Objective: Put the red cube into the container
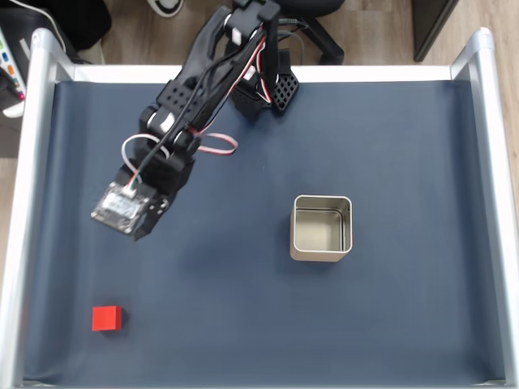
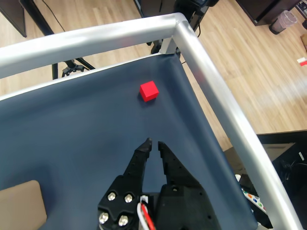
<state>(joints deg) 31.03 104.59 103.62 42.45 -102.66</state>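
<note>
A dark blue tabletop [image 1: 243, 308] edged by silver rails sits over wood flooring. Your one red cube [image 1: 107, 318] lies near its lower-left corner in the fixed view, well apart from your one container [image 1: 322, 228], which stands upright at centre-right. Your end effector [image 2: 154, 143] hovers short of the cube, nearly clenched and grasping nothing.

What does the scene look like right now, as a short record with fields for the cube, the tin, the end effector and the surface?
red cube: on the mat, near the lower left corner in the fixed view, untouched
container: open tin, upright, nothing inside
end effector: above the mat in the wrist view, jaws almost closed, holding nothing, cube ahead of it
task state: cube not yet picked up
</note>
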